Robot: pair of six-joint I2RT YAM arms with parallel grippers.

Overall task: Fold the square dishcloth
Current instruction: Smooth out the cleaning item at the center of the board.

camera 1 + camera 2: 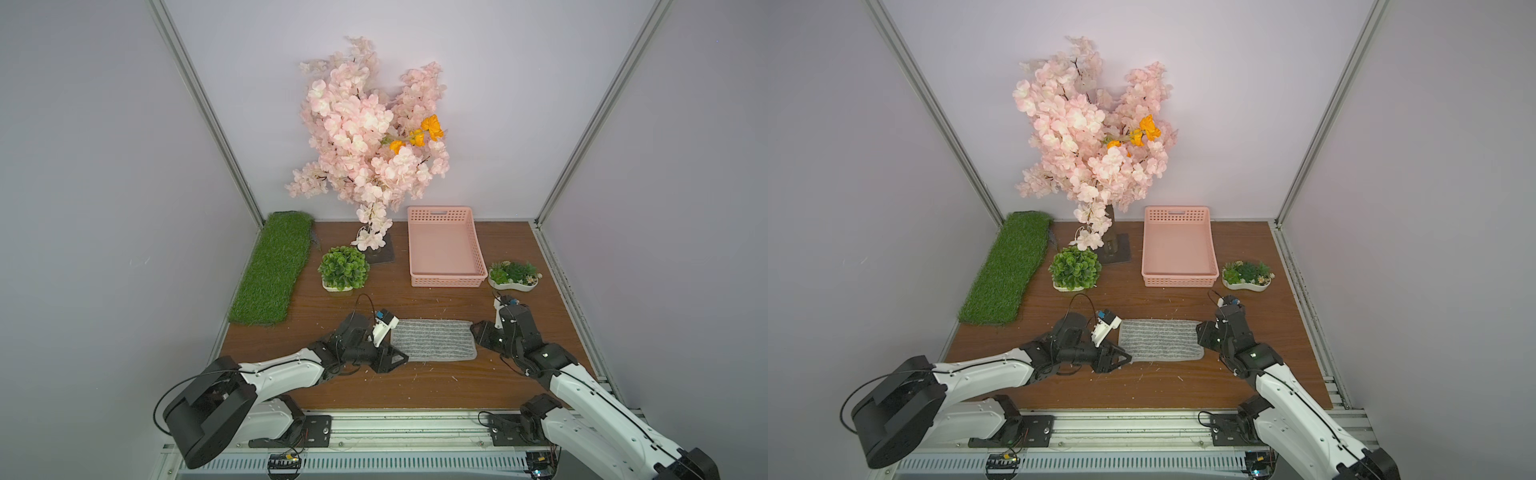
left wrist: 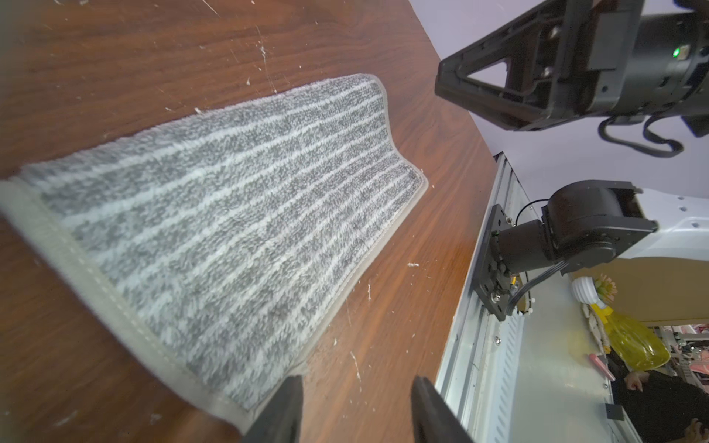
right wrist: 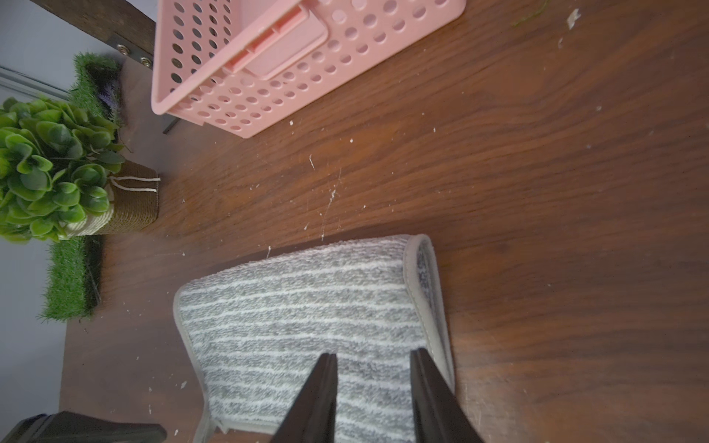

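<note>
The square dishcloth [image 1: 434,338] [image 1: 1160,338] lies folded in half as a flat grey striped rectangle on the wooden table, between my two grippers. In the left wrist view the dishcloth [image 2: 230,230] stretches away, and my left gripper [image 2: 357,379] stands open over bare wood just beside the cloth's near left corner. Both top views show that left gripper [image 1: 400,358] [image 1: 1121,358] at this corner. My right gripper [image 3: 374,354] is open, its jaws apart well above the dishcloth [image 3: 307,307] near its right end. In a top view the right gripper [image 1: 477,332] sits at the cloth's right edge.
A pink basket [image 1: 448,281] stands behind the cloth. A leafy potted plant [image 1: 344,268] is at the back left, a succulent dish [image 1: 514,275] at the back right. A grass mat [image 1: 274,270] lines the left side. A blossom tree [image 1: 374,137] rises at the rear.
</note>
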